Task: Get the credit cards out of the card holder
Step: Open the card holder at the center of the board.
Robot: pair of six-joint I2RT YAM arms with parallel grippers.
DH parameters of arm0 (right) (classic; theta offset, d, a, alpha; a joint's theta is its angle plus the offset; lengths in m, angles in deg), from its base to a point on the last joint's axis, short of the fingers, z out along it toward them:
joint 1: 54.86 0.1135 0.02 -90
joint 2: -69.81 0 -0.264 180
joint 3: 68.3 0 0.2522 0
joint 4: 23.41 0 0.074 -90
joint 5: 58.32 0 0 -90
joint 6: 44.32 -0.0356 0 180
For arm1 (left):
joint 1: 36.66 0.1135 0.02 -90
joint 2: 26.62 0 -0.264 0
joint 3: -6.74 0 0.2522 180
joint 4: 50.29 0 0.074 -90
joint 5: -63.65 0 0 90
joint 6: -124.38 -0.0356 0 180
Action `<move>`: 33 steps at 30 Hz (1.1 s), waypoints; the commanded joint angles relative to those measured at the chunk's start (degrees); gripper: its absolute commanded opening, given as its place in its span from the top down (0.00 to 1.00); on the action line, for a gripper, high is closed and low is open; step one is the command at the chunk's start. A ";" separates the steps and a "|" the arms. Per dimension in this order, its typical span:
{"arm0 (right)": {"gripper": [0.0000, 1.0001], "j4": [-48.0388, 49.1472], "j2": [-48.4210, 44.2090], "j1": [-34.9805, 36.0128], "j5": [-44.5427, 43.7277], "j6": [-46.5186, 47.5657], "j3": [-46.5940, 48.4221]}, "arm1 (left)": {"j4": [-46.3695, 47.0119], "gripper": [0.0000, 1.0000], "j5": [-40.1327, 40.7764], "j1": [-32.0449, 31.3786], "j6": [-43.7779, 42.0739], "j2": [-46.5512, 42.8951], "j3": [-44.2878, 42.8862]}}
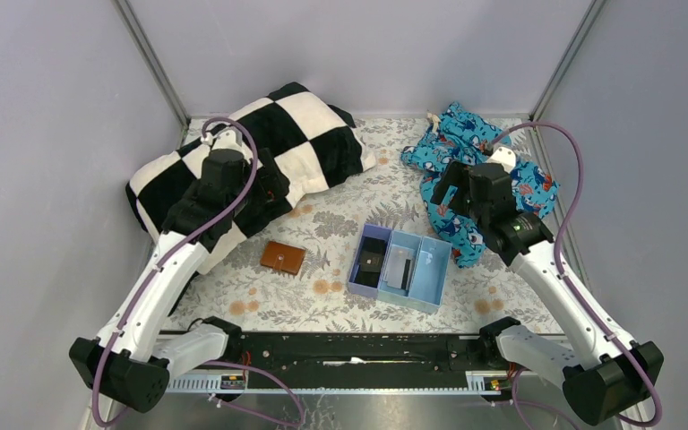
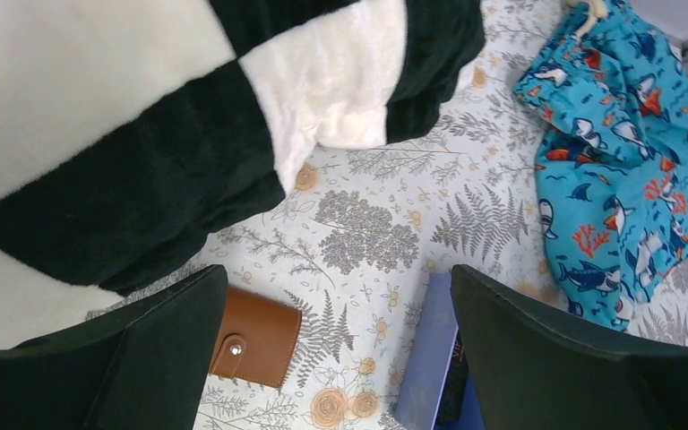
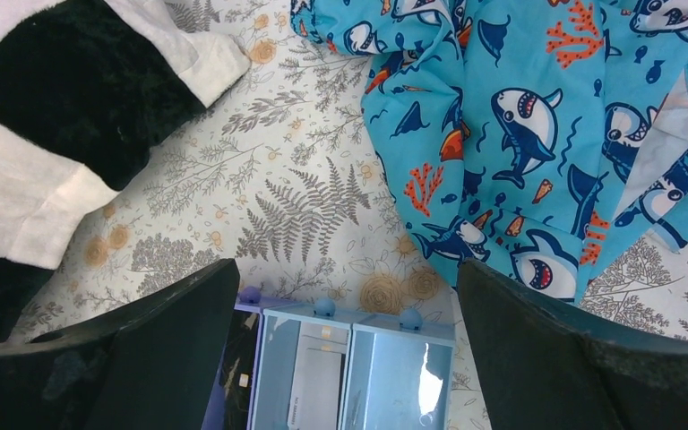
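The card holder (image 1: 283,258) is a small brown leather wallet, snapped shut, lying flat on the floral cloth left of the tray. In the left wrist view the card holder (image 2: 255,337) shows by my left finger. No orange-gold card shows. A pale whitish card (image 3: 349,367) lies in the middle compartment of the tray (image 1: 427,299). My left gripper (image 1: 264,185) hangs open and empty over the pillow's edge, up and left of the wallet; it also shows in its wrist view (image 2: 338,278). My right gripper (image 1: 445,190) is open and empty behind the tray, also in its wrist view (image 3: 348,269).
The light blue three-compartment tray (image 3: 358,321) holds a black blocky item (image 1: 374,260) in its left, purple compartment. A black-and-white checkered pillow (image 1: 305,134) lies at the back left. A blue shark-print cloth (image 1: 466,134) lies at the back right. Walls close in on three sides.
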 commanded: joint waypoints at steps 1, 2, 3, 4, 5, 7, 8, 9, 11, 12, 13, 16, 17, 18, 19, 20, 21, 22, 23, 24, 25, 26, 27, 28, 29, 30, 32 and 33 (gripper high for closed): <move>0.00 2.18 -0.31 -0.07 1.47 -0.69 -0.79 | 2.73 0.01 4.51 0.33 4.19 -1.87 2.44; 0.00 2.37 -0.05 -0.07 2.06 -0.96 -0.85 | 2.57 0.01 2.90 0.30 3.21 -1.26 2.75; 0.00 2.43 0.29 -0.07 2.74 -1.08 -0.86 | 1.77 0.01 0.01 0.13 1.92 -0.29 2.85; 0.00 2.50 0.56 -0.07 3.45 -1.19 -0.92 | 0.55 0.01 -0.65 -0.67 1.48 1.17 2.98; 0.00 2.64 0.82 -0.07 3.95 -1.39 -1.13 | -0.47 0.01 0.38 -2.13 1.78 2.42 3.52; 0.00 3.18 1.27 -0.07 4.85 -1.86 -1.78 | -1.93 0.01 6.44 -6.99 5.15 4.56 5.33; 0.00 3.58 1.53 -0.07 5.26 -2.02 -2.04 | -3.04 0.01 9.74 -9.62 7.31 5.66 6.25; 0.00 3.80 1.79 -0.07 5.62 -2.17 -2.15 | -3.86 0.02 12.22 -12.18 10.61 6.96 7.08; 0.00 4.20 2.38 -0.07 6.55 -2.37 -2.26 | -4.53 0.07 13.97 -14.29 14.26 9.77 9.03; 0.00 4.41 2.73 -0.07 7.18 -2.57 -2.19 | -4.65 0.09 14.67 -15.25 15.94 11.44 9.91; 0.00 4.55 3.16 -0.07 7.85 -2.64 -2.04 | -5.15 0.10 16.11 -16.26 18.01 12.86 10.68; 0.00 4.74 4.49 -0.07 9.95 -2.50 -1.13 | -7.71 0.13 19.29 -18.07 25.33 16.93 11.96; 0.00 4.79 4.85 -0.07 10.25 -2.48 -0.98 | -8.23 0.14 19.95 -18.29 27.38 17.81 12.21; 0.00 4.88 5.14 -0.07 10.40 -2.47 -1.00 | -8.48 0.16 20.88 -18.35 29.08 18.59 12.52; 0.00 5.02 5.33 -0.07 10.59 -2.39 -1.07 | -8.57 0.17 21.89 -18.36 30.77 18.93 12.93; 0.00 5.15 5.62 -0.07 10.79 -2.34 -1.16 | -8.93 0.19 23.21 -18.36 32.53 19.33 13.26; 0.00 5.12 5.92 -0.07 10.96 -2.28 -1.13 | -9.39 0.22 24.38 -18.22 34.05 19.75 13.44; 0.00 5.01 6.19 -0.07 11.21 -2.44 -1.01 | -9.92 0.25 24.98 -18.02 35.01 20.34 13.40; 0.00 4.83 6.53 -0.07 11.73 -2.61 -0.77 | -9.94 0.27 25.04 -17.78 35.32 20.91 13.37; 0.00 4.89 6.87 -0.07 12.79 -2.76 -0.39 | -10.01 0.29 24.93 -17.47 35.46 21.56 13.23; 0.00 5.08 7.15 -0.07 13.62 -3.04 -0.20 | -10.34 0.31 24.79 -17.11 36.02 22.25 13.12; 0.00 5.38 7.30 -0.07 14.34 -3.37 -0.16 | -10.71 0.32 24.70 -16.67 36.72 22.69 13.14; 0.00 5.79 7.45 -0.07 14.88 -3.63 -0.27 | -10.73 0.33 24.42 -16.12 37.27 22.93 13.36; 0.00 6.15 7.57 -0.07 15.18 -3.83 -0.39 | -10.61 0.34 24.09 -15.59 37.67 23.04 13.62; 0.00 6.47 7.67 -0.07 15.39 -4.01 -0.60 | -10.57 0.35 24.06 -15.07 38.15 23.00 13.90; 0.00 6.68 7.82 -0.07 15.58 -4.11 -0.74 | -10.46 0.37 24.13 -14.72 38.47 22.91 14.20; 0.00 6.61 8.22 -0.06 15.95 -4.11 -0.85 | -11.01 0.41 24.34 -14.16 39.39 22.61 14.64; 0.00 6.45 8.47 -0.08 16.14 -4.21 -0.78 | -11.12 0.43 24.36 -14.14 39.81 22.43 14.90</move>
